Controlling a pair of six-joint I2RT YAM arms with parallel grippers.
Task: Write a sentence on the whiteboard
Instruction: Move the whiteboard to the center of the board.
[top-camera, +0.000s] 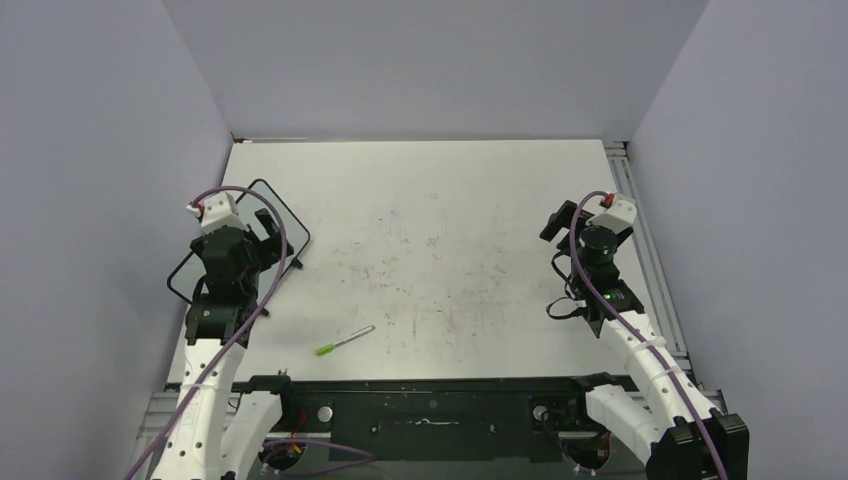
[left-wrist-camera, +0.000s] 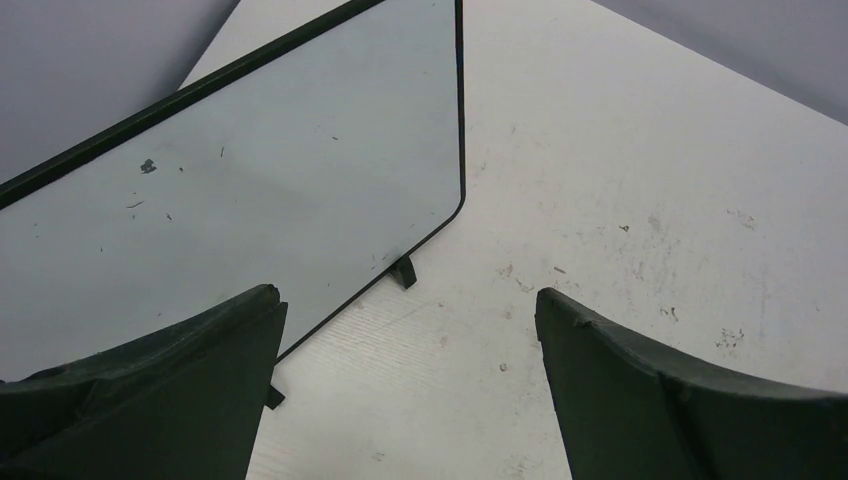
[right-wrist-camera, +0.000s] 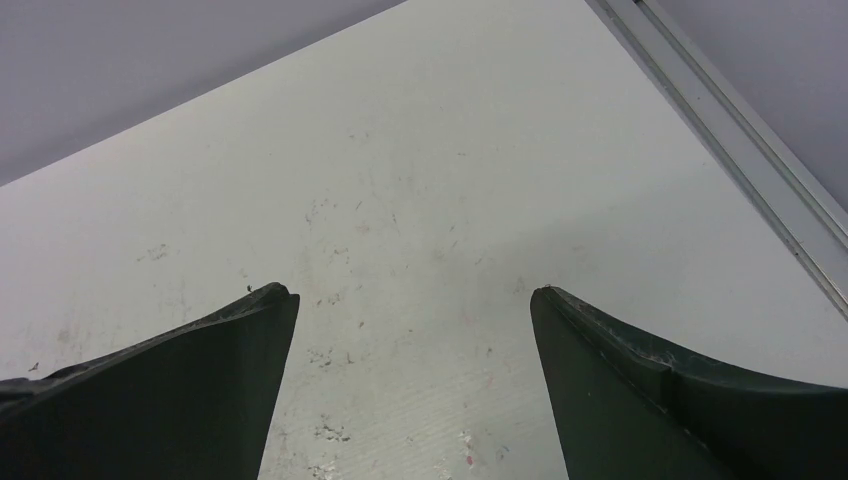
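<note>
The whiteboard (top-camera: 288, 232) lies at the table's left side, turned at an angle, mostly hidden under my left arm. In the left wrist view the whiteboard (left-wrist-camera: 300, 170) shows a blank surface with only a few dark specks, and no sentence is visible on it. My left gripper (left-wrist-camera: 410, 305) hovers open over the board's near right edge, one finger over the board and one over the table. A green-capped marker (top-camera: 344, 341) lies on the table near the front, right of the left arm. My right gripper (right-wrist-camera: 412, 295) stands open over bare scuffed tabletop at the right.
A metal rail (top-camera: 650, 250) runs along the table's right edge, and the same rail (right-wrist-camera: 740, 130) shows in the right wrist view. Grey walls enclose the left, back and right sides. A black mounting bar (top-camera: 430, 385) spans the near edge.
</note>
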